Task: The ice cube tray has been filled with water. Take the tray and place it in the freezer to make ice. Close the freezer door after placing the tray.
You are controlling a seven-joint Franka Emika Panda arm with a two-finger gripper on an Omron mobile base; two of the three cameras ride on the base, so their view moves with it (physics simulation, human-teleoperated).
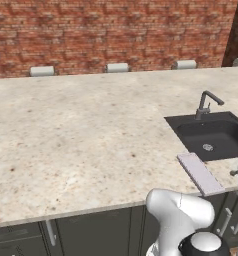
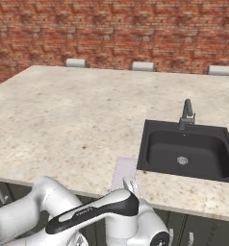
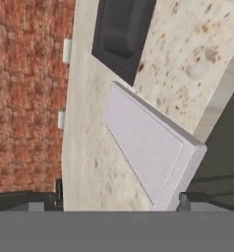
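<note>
The arm [image 2: 95, 211] bulks up closest, its white elbow folded low in front of the counter [image 1: 76, 135], and the gripper [image 3: 116, 203] hangs just over the counter's front edge with its jaws spread wide — nothing between them. The tray [image 3: 148, 147] lies flat on the stone right at that edge, just in front of the sink [image 1: 213, 136] and a little to its left, its long side running back toward the faucet [image 1: 206, 105]; in the hand view its near end sits by the right dark fingertip, far from the left one, so the tray isn't centred between them, though I can't tell whether either is touching it. To my eye this is the first step, the pick-up, barely begun — the tray not lifted, the freezer work all to come. Next it needs to ease the fingers down around the tray's thin edges and close squarely, then lift level, since the tray is said to be full of water.
</note>
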